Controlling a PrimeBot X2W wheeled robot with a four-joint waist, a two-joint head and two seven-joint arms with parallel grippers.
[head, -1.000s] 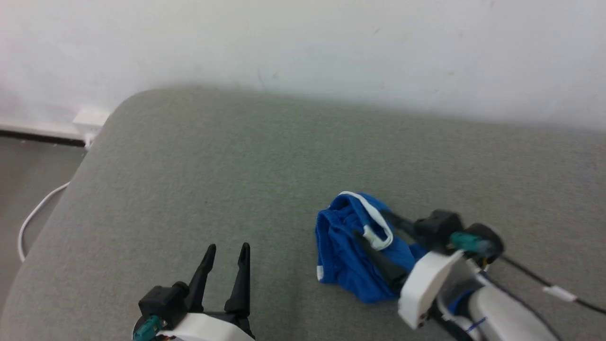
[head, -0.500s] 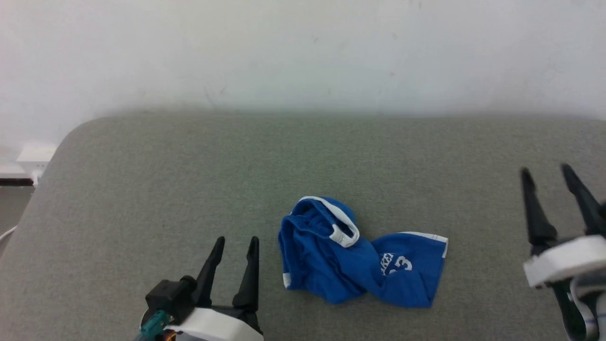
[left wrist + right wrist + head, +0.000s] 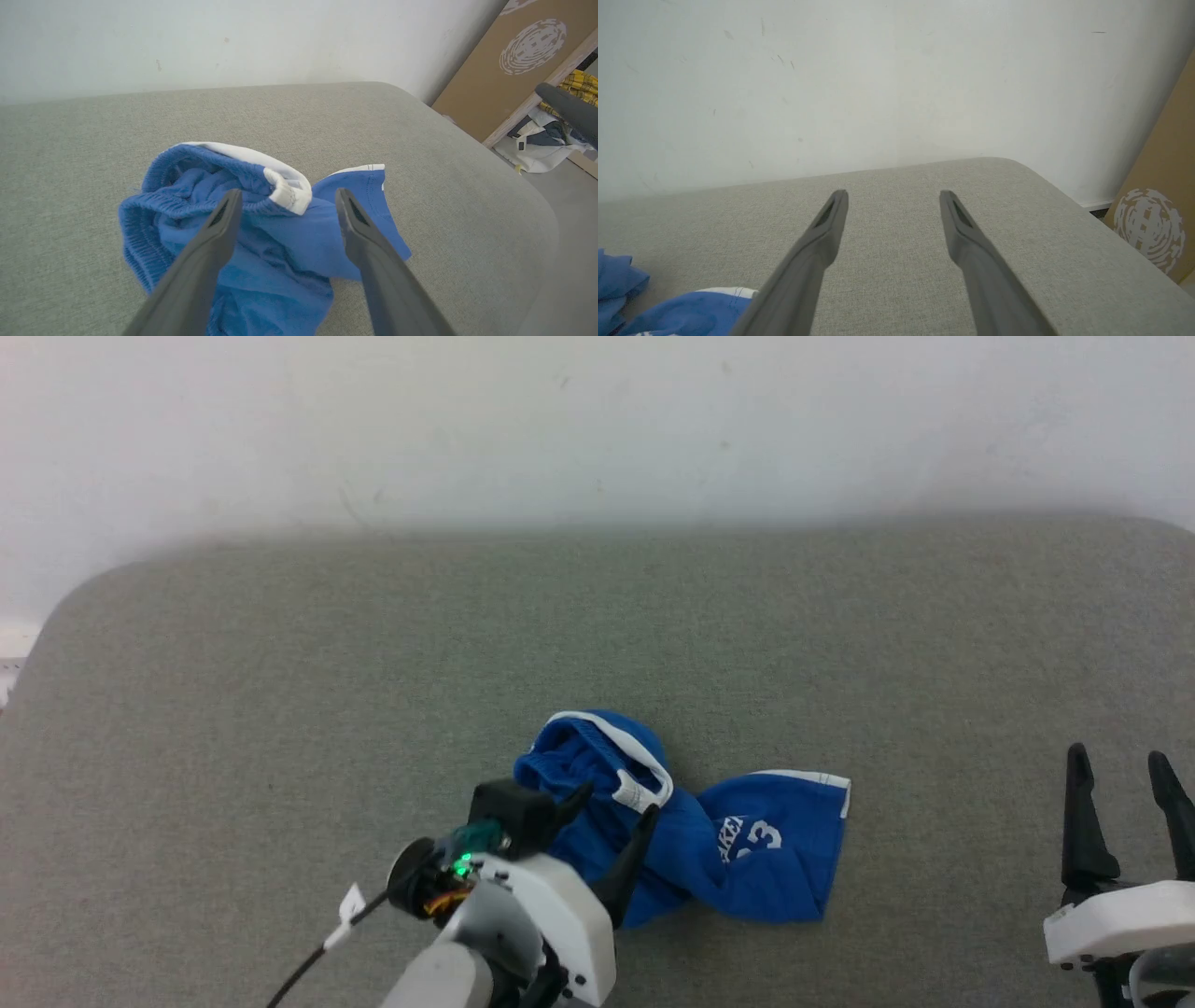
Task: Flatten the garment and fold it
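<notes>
Lying crumpled on the grey cushion [image 3: 327, 709], the shorts [image 3: 695, 859] are running their long axis across the robot's front, waistband [image 3: 551, 761] bunched toward its left, lettered leg [image 3: 784, 859] pointing toward its right. The left gripper [image 3: 616, 801] is sitting nearest, fingers spread wide and pointing into the waistband end, one tip on each side of the white trim fold [image 3: 285, 189]; whether they are touching cloth I cannot tell. The right gripper [image 3: 1117, 756] is hanging well apart to the right, fingers likewise spread, holding nothing.
</notes>
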